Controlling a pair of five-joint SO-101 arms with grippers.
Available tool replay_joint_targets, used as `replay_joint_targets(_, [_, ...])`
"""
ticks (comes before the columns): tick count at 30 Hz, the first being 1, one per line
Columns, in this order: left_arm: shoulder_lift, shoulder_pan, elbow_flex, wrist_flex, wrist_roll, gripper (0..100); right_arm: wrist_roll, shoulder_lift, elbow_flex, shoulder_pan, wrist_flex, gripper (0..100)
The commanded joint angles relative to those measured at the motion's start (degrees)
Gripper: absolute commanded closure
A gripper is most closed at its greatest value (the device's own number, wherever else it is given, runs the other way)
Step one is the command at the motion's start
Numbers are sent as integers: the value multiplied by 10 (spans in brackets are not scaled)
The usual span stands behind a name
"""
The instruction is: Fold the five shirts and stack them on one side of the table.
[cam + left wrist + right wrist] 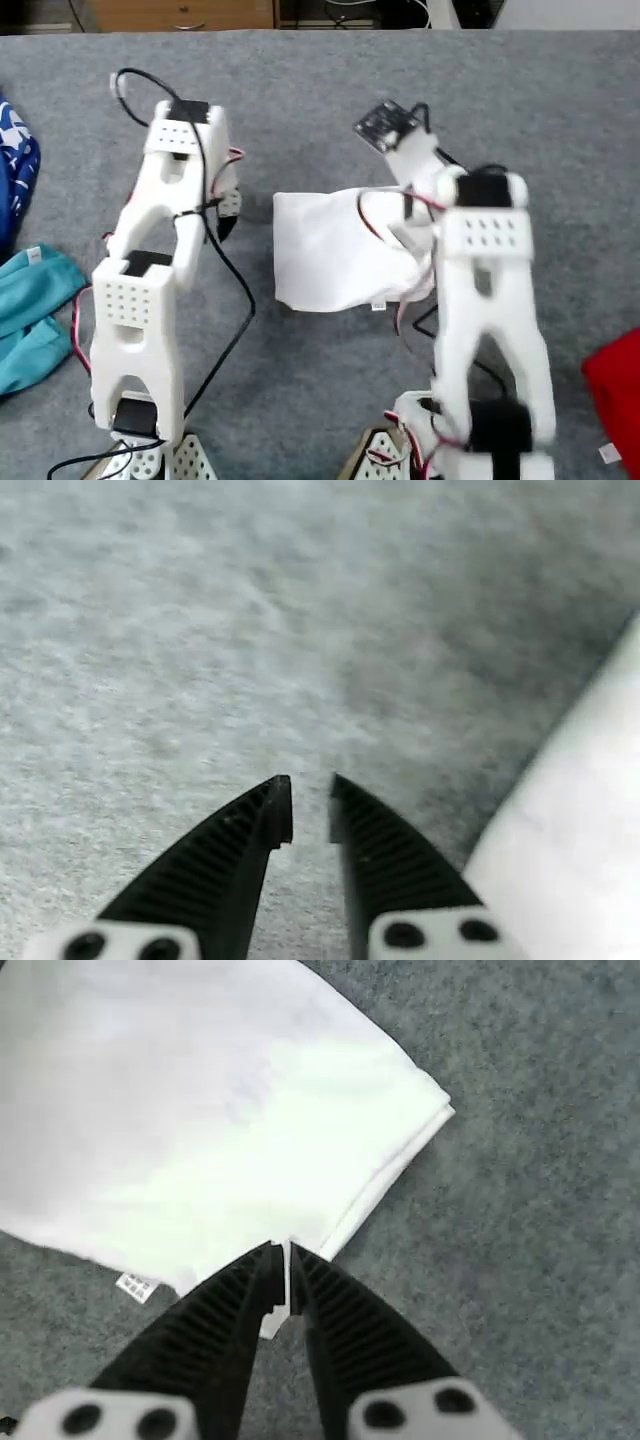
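While the right arm's end effector hovers above the near edge of the white shirt, its black fingers almost together and holding nothing, the left arm's end effector hangs just left of the same garment. Its ribbed tips are a narrow gap apart, with nothing between them and only bare grey felt below.

The white shirt lies folded into a rough rectangle at the middle of the grey surface, between the two white arms. The right arm reaches over its right side. A small label pokes out from the shirt's near edge, just left of the right arm's fingers. At one corner the stacked layers of the fold show as thin parallel edges.

Three more garments sit at the margins, well apart from the white one. A teal shirt is bunched at the left edge, towards the near side. A blue patterned shirt lies farther back along that same edge. A red shirt shows at the right edge, near the base of the right arm.

Black and red cables trail from the left arm across the felt towards the near edge. A wooden cabinet stands beyond the far side of the surface.
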State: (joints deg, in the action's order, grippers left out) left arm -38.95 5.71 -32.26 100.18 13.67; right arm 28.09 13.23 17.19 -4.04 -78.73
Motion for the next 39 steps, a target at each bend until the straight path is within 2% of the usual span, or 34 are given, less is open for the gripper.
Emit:
replay_joint_targets(1, [43,40,-17,6,-2,969,-17,-116,-91,-10,12,984])
replay_joint_targets(8, [36,110,-59,-20,-3,981,-11,-280,-145,30,37,992])
replay_joint_targets(15, [15,134,-24,-155,-3,981,-5,-369,-146,80,76,992])
replay_joint_targets(22, [-83,130,-42,-250,-3,981,4,-391,-147,91,92,992])
replay_joint_targets(26, [-122,130,-106,-223,-3,981,5,-391,-148,89,93,991])
replay_joint_targets(33, [-130,130,-304,-92,-7,981,18,-391,-148,89,93,991])
replay_joint_targets(39, [-126,143,-423,-2,-4,981,18,-390,-148,88,101,990])
